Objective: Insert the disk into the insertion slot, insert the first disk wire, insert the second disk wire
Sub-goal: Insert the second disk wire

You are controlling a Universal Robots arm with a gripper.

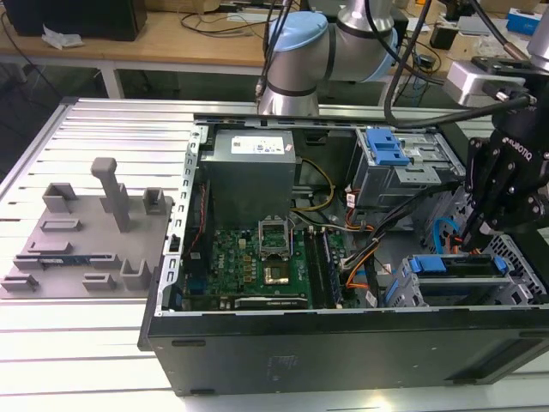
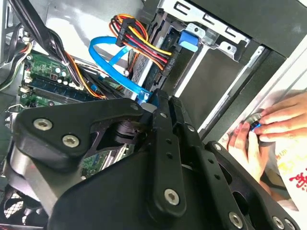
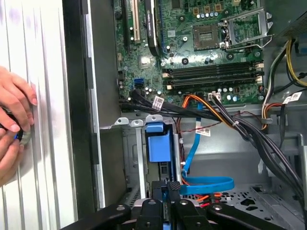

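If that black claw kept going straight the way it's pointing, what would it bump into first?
Most likely the disk in its blue carrier, seated in the insertion slot. In the first wrist view the gripper points straight at it, with the blue flat cable looping just beside. Depth is hard to judge.

From here I see my end effector (image 3: 168,189) cut off by the edge in both wrist views, its fingertips hiding the disk's (image 3: 157,146) rear end; I cannot tell what the person's hands (image 3: 12,122) hold, cropped at the frame edge
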